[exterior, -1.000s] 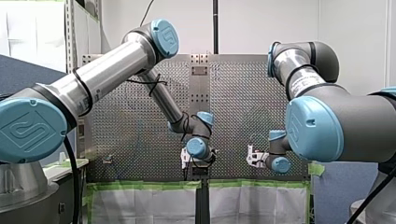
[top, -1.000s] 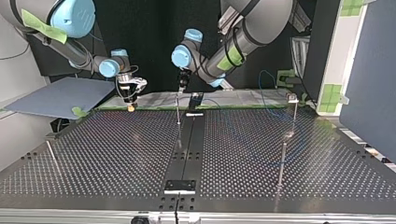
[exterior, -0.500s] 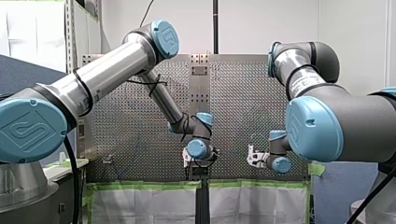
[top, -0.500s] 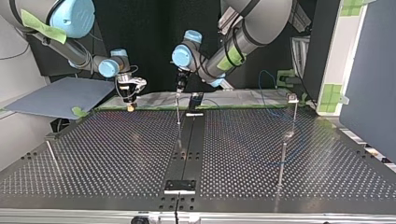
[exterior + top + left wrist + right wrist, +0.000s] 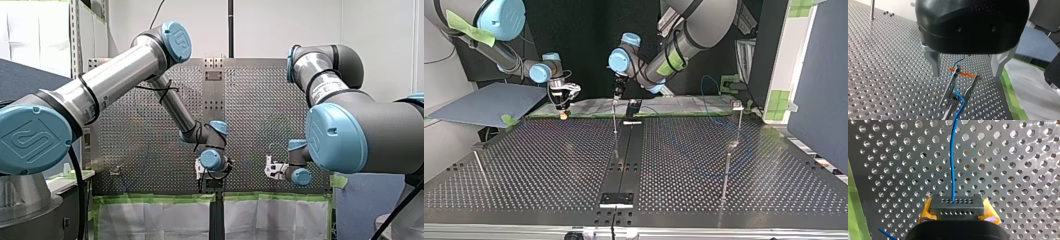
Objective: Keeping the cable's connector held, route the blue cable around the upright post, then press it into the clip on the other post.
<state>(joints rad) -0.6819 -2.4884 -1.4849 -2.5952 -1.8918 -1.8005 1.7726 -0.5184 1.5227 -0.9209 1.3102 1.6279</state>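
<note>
The robot's right gripper (image 5: 957, 212) clamps the dark grey rectangular connector (image 5: 956, 206), while its left gripper (image 5: 965, 74) stands open over the forked metal clip (image 5: 950, 85)

In the right wrist view, yellow pads (image 5: 924, 212) press both ends of the connector. The thin blue cable (image 5: 952, 157) leaves the connector's face and runs ahead over the perforated metal table (image 5: 1010, 170). In the left wrist view, the metal fingers (image 5: 935, 65) stand wide apart either side of the clip, and the cable lies between the clip's two plates. In the top view, the left gripper hangs over the thin steel post (image 5: 614, 120) by the table's middle strip
</note>
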